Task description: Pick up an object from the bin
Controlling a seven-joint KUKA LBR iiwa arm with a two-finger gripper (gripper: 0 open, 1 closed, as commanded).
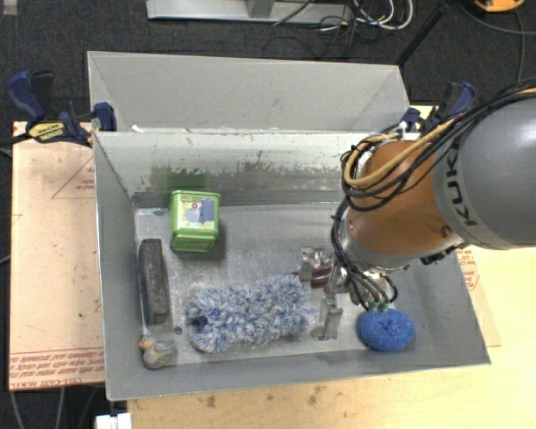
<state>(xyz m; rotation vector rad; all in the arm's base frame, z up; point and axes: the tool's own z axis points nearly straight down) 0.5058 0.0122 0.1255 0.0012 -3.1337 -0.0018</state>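
Blue-and-white fluff is what matters most from where I sit. A shaggy chenille duster pad [250, 315] lies on the bin floor with its near end just beside the claw [326, 323], possibly touching it; I cannot separate the two at that edge. The claw is low in the bin [250, 172], close to the floor, and I cannot tell whether it is apart or together. I see nothing held in it.

The pad runs away from the claw toward the view's left, and its long axis lies roughly along the bin's front wall. As I judge it, the claw stands at one end of the pad and not over its middle. A grasp on the pad would therefore need a small shift to the left, with the closing direction set across that long axis.

On the claw's other side, to the view's right and slightly nearer the front wall, sits a round blue scrubber puff [386, 329]. It is just beside the claw but apart from it, so either thing is a fair candidate.

Counting the contents, I make it five, one of each:
- the duster pad
- the blue puff
- a green carton [195, 221], well apart from the claw, up and to its left
- a dark grey bar [153, 281], beyond the pad's far end
- a small grey lump [158, 353], at the bar's front end
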